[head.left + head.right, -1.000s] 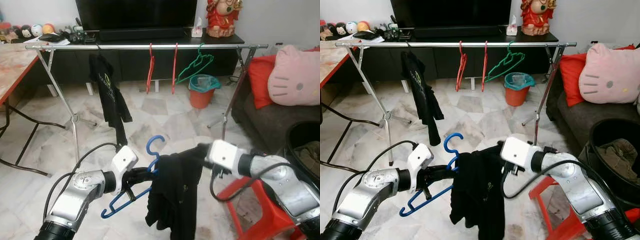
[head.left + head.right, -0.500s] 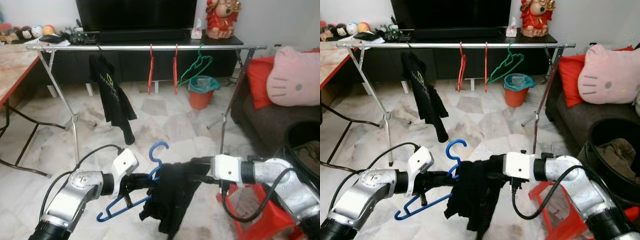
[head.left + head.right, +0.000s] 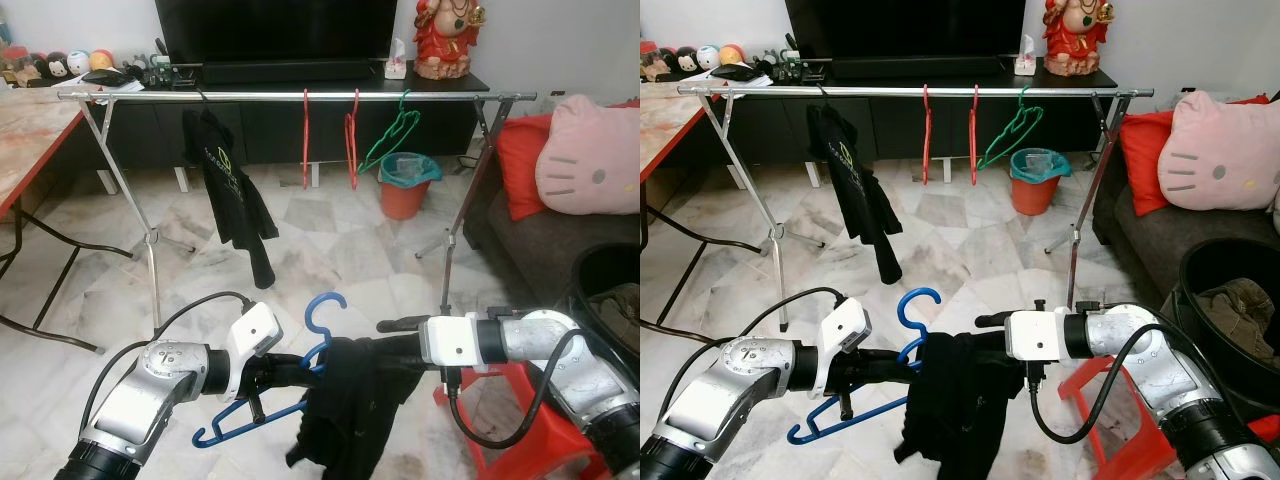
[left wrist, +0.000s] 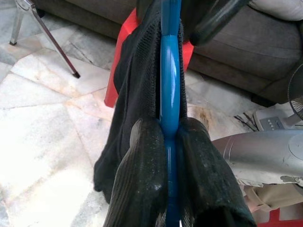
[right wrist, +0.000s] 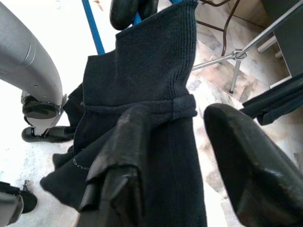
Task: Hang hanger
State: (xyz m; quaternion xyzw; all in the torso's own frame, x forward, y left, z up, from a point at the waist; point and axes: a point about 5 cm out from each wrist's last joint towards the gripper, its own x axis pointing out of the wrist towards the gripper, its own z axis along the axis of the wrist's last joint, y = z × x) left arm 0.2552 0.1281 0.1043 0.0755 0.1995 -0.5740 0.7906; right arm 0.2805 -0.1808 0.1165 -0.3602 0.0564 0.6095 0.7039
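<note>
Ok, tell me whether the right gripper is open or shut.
Open: the right gripper has its fingers spread, one finger lying against the black garment.

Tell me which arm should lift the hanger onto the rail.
Left. The left gripper is shut on the blue hanger, whose hook points up. The right gripper is open around the black garment, likely just steadying it.

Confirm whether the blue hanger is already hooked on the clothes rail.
No. The blue hanger sits low in front of the robot, clamped in the left pincer, well below the clothes rail.
</note>
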